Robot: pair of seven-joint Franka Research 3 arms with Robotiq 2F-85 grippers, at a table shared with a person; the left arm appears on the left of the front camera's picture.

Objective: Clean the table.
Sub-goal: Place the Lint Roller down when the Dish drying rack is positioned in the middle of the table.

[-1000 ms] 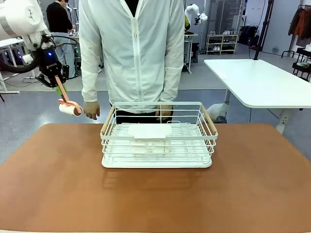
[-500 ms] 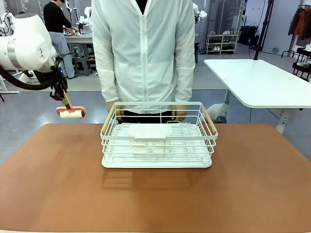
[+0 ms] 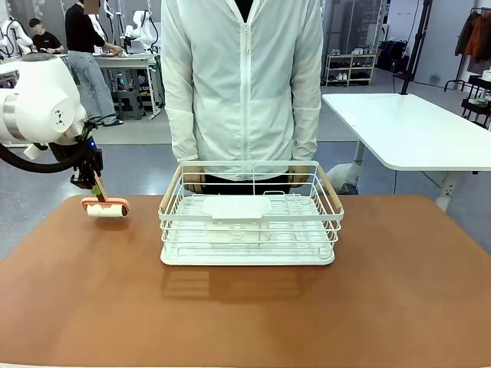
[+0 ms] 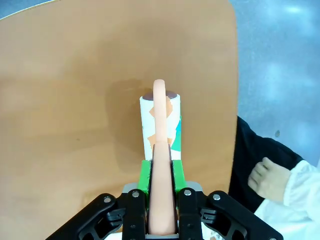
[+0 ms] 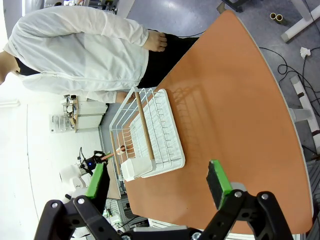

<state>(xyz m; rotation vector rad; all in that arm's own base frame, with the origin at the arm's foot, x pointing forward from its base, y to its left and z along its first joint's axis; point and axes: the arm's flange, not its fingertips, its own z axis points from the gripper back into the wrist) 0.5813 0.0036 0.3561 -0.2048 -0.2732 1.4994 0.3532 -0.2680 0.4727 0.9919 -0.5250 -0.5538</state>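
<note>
The reddish-brown table [image 3: 245, 314] spans the front view. My left gripper [image 3: 92, 180] is shut on the peach handle of a lint roller [image 3: 106, 207], whose white roll lies level at the table's far left corner, low over the top. In the left wrist view the roller [image 4: 160, 120] points away from my left gripper [image 4: 161, 172] over the table [image 4: 75, 100], with a shadow close under it; whether it touches the table, I cannot tell. My right gripper [image 5: 157, 182] stands open high above the table [image 5: 235, 100], holding nothing.
A white wire rack [image 3: 249, 218] with wooden handles stands mid-table, toward the far edge. A person in a white jacket [image 3: 245, 84] stands behind it, a hand [image 3: 193, 179] at each far corner. A white-topped table [image 3: 414, 126] is at the right.
My left gripper has come down and toward the table with the roller, from the air beyond the far edge to the far left corner. The person stepped right, behind the rack.
</note>
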